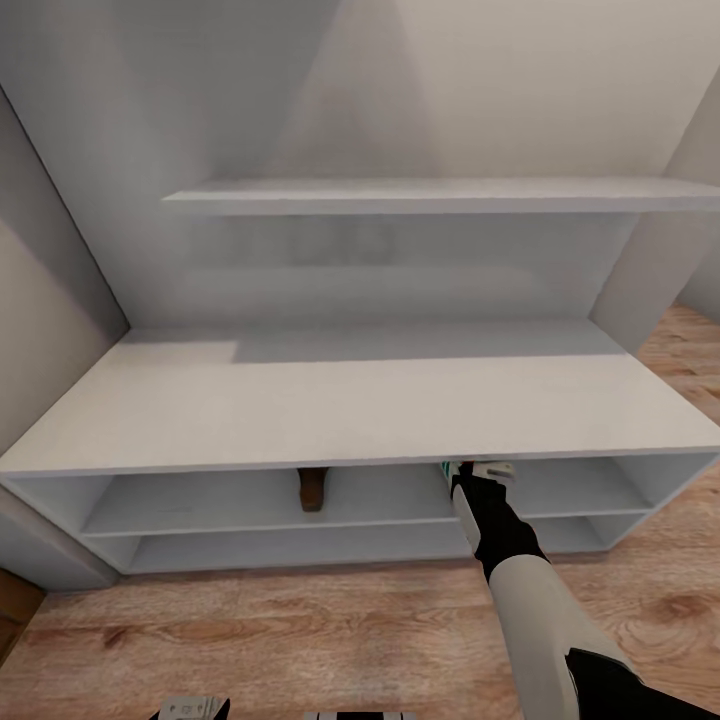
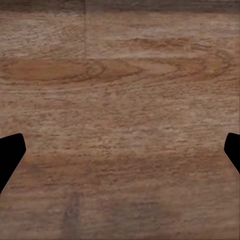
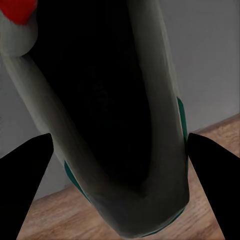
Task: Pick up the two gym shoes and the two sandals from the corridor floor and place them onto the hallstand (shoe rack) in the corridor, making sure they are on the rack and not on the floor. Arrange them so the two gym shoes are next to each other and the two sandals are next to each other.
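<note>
Gym shoe [image 3: 107, 125] at the front edge of the hallstand [image 1: 350, 400] upper shelf row, likely light with a soft collar, best taken by the heel rim, straddled by the right gripper [image 3: 120, 165], grasp impossible to tell; sandal [image 1: 312, 488] shelved nearby; left gripper [image 2: 120, 155] released above corridor floor [image 2: 120, 75]

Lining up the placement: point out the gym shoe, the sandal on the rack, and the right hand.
gym shoe [image 3: 165, 130]: right wrist view, on its cream side wall.
sandal [image 1: 312, 489]: head view, on its brown end, upper shelf row.
right hand [image 1: 484, 472]: head view, at the fingertips under the rack top.
</note>
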You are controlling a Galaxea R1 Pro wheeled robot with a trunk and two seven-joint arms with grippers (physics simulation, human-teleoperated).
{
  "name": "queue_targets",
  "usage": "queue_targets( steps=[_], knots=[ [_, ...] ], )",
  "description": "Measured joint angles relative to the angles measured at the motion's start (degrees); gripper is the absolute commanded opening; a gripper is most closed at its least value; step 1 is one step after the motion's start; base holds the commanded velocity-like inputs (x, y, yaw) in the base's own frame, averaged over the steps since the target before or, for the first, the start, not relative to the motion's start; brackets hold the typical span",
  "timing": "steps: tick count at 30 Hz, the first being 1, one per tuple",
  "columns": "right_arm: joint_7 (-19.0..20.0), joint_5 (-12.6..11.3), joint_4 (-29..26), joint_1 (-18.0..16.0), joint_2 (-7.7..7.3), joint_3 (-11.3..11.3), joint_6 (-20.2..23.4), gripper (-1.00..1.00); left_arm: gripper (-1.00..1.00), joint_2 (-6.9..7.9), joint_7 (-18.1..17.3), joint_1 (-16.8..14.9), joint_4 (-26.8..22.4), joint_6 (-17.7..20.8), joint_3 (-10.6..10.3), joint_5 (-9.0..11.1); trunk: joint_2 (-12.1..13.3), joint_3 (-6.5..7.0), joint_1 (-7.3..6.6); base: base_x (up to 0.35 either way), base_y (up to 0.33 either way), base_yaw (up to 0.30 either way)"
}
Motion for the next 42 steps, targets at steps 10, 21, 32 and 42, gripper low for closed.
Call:
queue_targets(
  steps=[10, 21, 32, 42],
  knots=[
    [0.0, 0.0, -0.01, 0.01, 0.0, 0.0, 0.0, 1.0, 1.0, 0.02, 0.0, 0.0, 0.0, -0.01, -0.06, 0.0, 0.0, 0.0, 0.0, 0.008, 0.0, 0.0],
    [0.0, 0.01, -0.02, 0.02, 0.0, 0.01, 0.0, 1.0, 1.0, 0.02, -0.06, 0.0, -0.07, -0.01, -0.03, 0.03, 0.0, 0.0, 0.02, -0.026, 0.0, 0.0],
    [-0.01, 0.01, -0.01, 0.0, 0.0, -0.08, 0.0, 1.0, 1.0, 0.02, -0.05, 0.0, -0.08, -0.01, -0.09, 0.0, 0.0, 0.0, 0.04, -0.299, -0.011, 0.0],
    [0.07, 0.03, 0.6, 0.02, 0.0, -0.14, 0.07, 1.0, 1.0, 0.11, 0.01, -0.01, -0.07, -0.02, -0.03, 0.15, 0.0, 0.0, 0.04, -0.334, -0.115, 0.0]
  ],
)
